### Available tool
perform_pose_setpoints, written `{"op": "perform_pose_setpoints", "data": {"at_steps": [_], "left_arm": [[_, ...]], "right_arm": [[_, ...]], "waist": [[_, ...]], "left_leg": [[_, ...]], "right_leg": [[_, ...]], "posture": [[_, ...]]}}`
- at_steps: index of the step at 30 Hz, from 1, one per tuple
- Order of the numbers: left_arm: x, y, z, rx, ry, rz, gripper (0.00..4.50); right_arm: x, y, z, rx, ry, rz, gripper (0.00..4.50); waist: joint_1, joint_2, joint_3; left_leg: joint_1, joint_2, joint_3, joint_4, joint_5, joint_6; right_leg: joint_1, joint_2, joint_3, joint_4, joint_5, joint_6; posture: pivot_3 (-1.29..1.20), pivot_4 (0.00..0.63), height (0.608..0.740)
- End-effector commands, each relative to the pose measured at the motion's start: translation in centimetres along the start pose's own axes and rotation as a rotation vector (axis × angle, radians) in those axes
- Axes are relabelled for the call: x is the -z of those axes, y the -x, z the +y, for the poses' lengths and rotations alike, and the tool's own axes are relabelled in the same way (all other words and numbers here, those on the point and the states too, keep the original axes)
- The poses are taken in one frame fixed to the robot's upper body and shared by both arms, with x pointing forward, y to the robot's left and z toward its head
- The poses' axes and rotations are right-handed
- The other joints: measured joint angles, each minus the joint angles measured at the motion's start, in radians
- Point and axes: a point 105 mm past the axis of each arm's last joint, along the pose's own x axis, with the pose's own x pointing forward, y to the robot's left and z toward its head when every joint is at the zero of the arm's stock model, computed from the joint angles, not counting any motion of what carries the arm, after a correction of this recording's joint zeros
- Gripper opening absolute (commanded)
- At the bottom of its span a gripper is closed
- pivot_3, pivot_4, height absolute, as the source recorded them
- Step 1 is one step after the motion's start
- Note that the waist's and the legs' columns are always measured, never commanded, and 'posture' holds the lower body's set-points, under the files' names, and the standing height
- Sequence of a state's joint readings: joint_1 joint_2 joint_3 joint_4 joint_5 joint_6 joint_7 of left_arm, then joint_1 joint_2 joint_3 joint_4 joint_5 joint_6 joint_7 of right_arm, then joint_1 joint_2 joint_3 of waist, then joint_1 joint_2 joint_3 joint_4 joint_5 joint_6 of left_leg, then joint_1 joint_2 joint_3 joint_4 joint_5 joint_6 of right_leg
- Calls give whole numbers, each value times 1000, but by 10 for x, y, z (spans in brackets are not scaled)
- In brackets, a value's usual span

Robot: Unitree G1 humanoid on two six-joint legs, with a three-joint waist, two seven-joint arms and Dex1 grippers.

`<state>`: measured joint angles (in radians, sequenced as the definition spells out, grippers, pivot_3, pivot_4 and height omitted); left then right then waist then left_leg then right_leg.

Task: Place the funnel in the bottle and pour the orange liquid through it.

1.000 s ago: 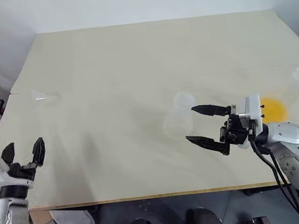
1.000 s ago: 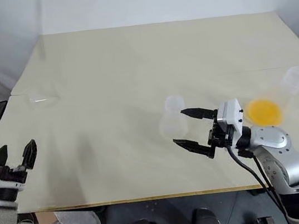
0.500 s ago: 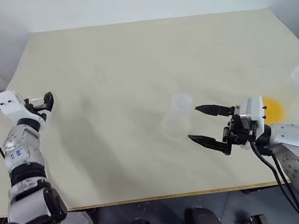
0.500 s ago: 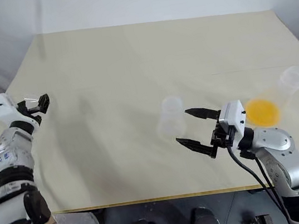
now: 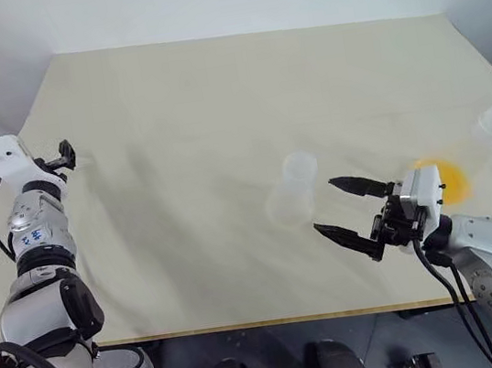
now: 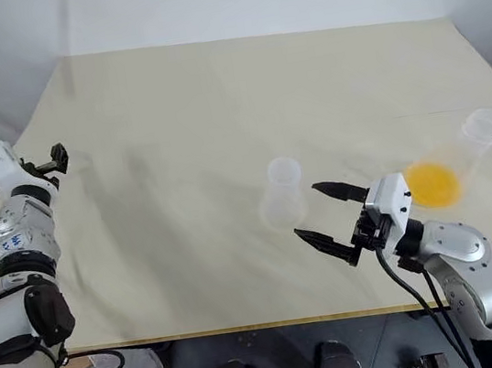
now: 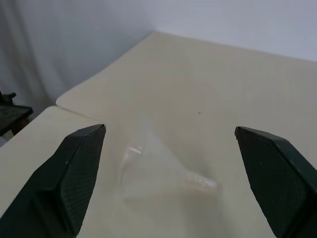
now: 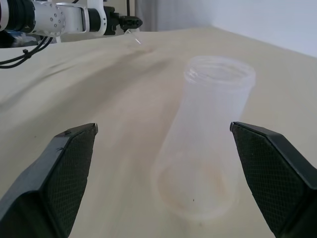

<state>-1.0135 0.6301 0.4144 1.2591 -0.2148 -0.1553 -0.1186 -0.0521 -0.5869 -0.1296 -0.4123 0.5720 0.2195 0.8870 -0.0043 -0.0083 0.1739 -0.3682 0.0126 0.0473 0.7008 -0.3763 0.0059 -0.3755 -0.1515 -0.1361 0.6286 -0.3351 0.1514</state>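
Two pairs of black fingers, textured on their inner faces, both spread wide and holding nothing. Left fingers [image 7: 81, 173] wedge-shaped, flanking the funnel [image 7: 158, 166] without touching it: small, clear plastic, lying on its side on the table [image 5: 214, 96], wide round rim toward one finger, narrow stem pointing away. Left gripper [image 5: 64, 157] at the table's far left edge, level, at the end of a white-and-grey arm stretched forward along that edge, elbow bent.

Right fingers [image 8: 64, 168] likewise apart, framing the bottle [image 8: 205, 144]: frosted, translucent white, conical, wide round base, open threaded neck, upright near the table's middle. Right gripper [image 5: 347, 210] just beside the bottle on its right, not touching, pointing toward it and slightly leftward, roughly level; silver forearm angled in from the table's near right corner, black cable trailing along it.

Behind the right wrist, orange liquid [image 6: 433, 184], bright and see-through, pooled in the round bottom of a clear glassy flask [image 6: 483, 128] that appears tilted, neck toward the right edge.

Table surface pale cream, matte, smooth, faintly seamed across its width.
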Motion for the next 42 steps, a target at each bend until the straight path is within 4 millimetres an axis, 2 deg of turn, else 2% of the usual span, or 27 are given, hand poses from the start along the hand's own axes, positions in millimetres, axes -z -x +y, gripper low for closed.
{"op": "perform_pose_setpoints", "data": {"at_steps": [1, 4, 11, 26, 36, 39, 42], "left_arm": [[-11, -5, -5, 17, 5, 3, 4440], [-5, -6, -11, 39, 21, 52, 4440], [-6, -8, -17, 57, 9, 69, 4440], [26, 2, -25, 154, 9, 151, 4440], [28, 1, -30, 168, 24, 152, 4440], [21, -2, -37, 175, 31, 133, 3854], [18, -3, -39, 183, 34, 118, 2892]], "right_arm": [[-13, 2, -2, 13, 49, -39, 4500], [-13, 2, -3, 15, 53, -40, 4500], [-14, 1, -2, 32, 58, -50, 4500], [-12, -5, -2, 28, 55, -63, 4500], [-11, -4, -3, 28, 50, -62, 4500], [-11, -2, -3, 41, 51, -61, 4500], [-11, -1, -2, 48, 52, -61, 4500]], "waist": [[0, 0, 0], [1, 0, 0], [0, 0, 0], [-1, 0, 0], [0, 0, 0], [0, 0, 0], [0, 0, 0]], "left_leg": [[0, 0, 0, 0, 0, 0], [0, 0, 0, 0, 0, 0], [0, 0, 0, 0, 0, 0], [0, 0, 0, 0, 0, 0], [0, 0, 0, 0, 0, 0], [0, 0, 0, 0, 0, 0], [0, 0, 0, 0, 0, 0]], "right_leg": [[0, 0, 0, 0, 0, 0], [0, 0, 0, 0, 0, 0], [0, 0, 0, 0, 0, 0], [0, 0, 0, 0, 0, 0], [0, 0, 0, 0, 0, 0], [0, 0, 0, 0, 0, 0], [0, 0, 0, 1, 0, 0]], "posture": [[0, 150, 740], [0, 150, 740], [0, 150, 740], [0, 150, 740], [0, 150, 740], [0, 150, 740], [0, 150, 740]]}}
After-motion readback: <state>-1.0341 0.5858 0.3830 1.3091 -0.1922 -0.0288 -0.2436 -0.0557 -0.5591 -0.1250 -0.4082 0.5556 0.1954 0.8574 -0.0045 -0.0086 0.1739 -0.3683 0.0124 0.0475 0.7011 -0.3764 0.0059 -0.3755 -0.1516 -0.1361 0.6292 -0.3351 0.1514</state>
